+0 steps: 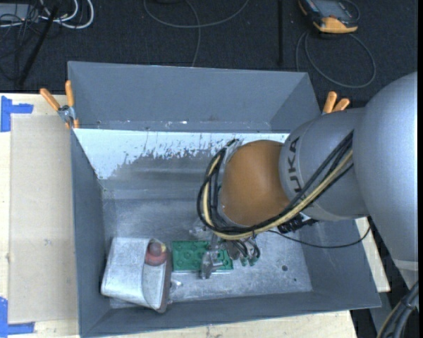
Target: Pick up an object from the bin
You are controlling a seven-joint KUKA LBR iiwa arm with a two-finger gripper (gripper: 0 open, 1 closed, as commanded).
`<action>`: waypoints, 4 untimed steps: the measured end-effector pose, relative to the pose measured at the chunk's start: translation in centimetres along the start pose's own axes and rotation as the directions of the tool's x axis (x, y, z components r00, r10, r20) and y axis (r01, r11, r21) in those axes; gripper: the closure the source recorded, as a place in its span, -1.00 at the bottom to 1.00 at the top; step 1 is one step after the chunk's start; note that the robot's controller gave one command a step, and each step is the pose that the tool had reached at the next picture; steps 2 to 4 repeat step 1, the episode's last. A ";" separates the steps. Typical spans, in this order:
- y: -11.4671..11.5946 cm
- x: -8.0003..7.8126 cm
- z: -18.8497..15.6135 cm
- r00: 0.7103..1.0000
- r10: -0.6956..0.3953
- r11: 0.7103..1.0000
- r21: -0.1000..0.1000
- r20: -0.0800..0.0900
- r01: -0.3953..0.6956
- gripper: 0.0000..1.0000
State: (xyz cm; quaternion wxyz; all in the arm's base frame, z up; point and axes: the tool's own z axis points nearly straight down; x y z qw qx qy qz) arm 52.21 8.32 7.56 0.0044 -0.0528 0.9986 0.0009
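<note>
My gripper (215,258) hangs below the arm's orange cover, low over the bin floor near the front middle. It is right at the right end of a flat green card (187,255) that looks like a small circuit board; a bit of green also shows on the gripper's right side. Just left of the card lies a silver-grey soft pouch (130,277) with a dull red cap (156,252), in the front left corner. Whether the gripper touches the card I cannot tell.
The arm and its orange cover with cables hide the middle right of the bin. The front wall runs close below the card and pouch. Bare scratched floor shows at the back left and to the gripper's right.
</note>
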 end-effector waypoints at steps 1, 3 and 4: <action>1.1 1.8 -12.6 1.000 -0.010 1.000 0.001 -0.003 0.010 1.00; 1.1 1.8 -12.6 1.000 -0.010 1.000 0.001 -0.003 0.010 1.00; 1.1 1.8 -12.6 1.000 -0.010 1.000 0.001 -0.003 0.010 1.00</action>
